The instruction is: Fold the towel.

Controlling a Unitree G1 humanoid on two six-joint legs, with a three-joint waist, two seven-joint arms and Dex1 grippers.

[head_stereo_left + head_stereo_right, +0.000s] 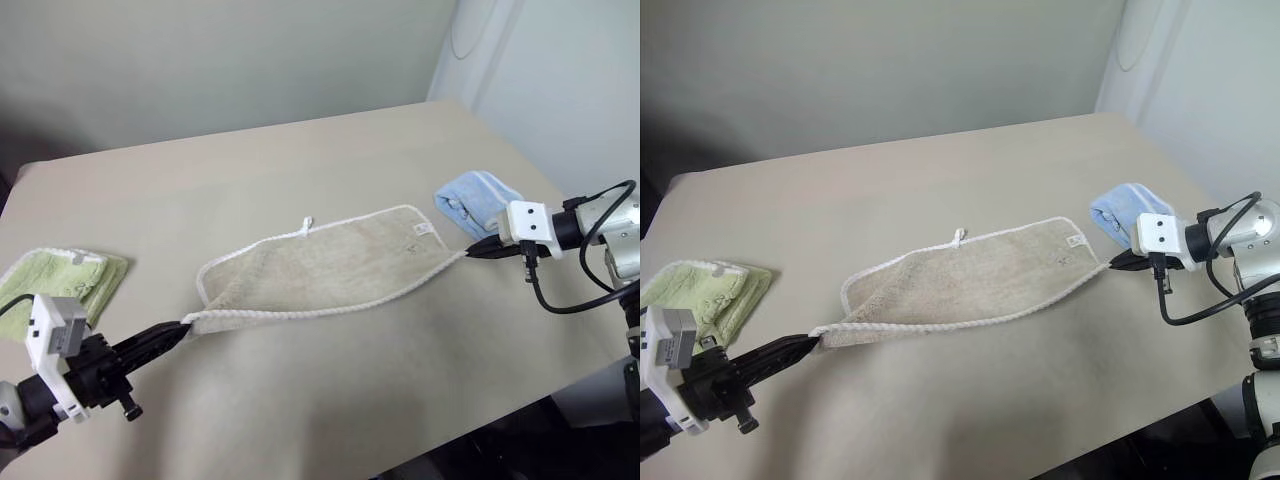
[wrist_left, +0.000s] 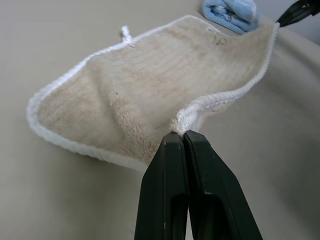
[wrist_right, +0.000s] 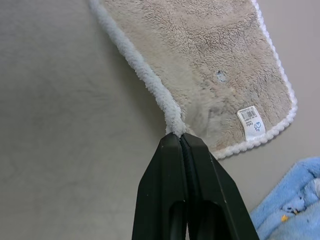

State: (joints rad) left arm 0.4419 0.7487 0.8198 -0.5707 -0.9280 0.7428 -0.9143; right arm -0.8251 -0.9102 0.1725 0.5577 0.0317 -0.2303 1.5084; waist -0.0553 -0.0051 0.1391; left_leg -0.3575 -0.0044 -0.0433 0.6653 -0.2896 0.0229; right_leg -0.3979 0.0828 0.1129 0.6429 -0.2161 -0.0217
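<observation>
Pale walls rise behind a broad beige table (image 1: 300, 400) that takes up most of the head camera's view. On the middle of it lies the towel (image 1: 320, 268), a long tan terry piece edged in white cord, spread left to right with its far edge resting on the tabletop and its near edge drawn taut between the two arms. A short white loop (image 1: 306, 224) sticks up from the far edge, and a white label (image 3: 251, 122) sits near the right end, with a small dark mark (image 3: 220, 76) in the pile just beside it.

The left gripper (image 1: 178, 332) is low at the near left, its two black fingers (image 2: 172, 185) clenched together on the towel's near left corner (the wrist view shows the corded edge pinched right at the fingertips). The right gripper (image 1: 476, 250) reaches in from the right side, its fingers (image 3: 177, 180) likewise pressed closed on the near right corner, where the cord bunches into the tips.

At the far left edge of the table lies a folded light green towel (image 1: 68, 280), well apart from the tan one. A folded light blue towel (image 1: 476, 200) sits on the right, just beyond the right gripper and close to the tan towel's right end, though not touching it.
</observation>
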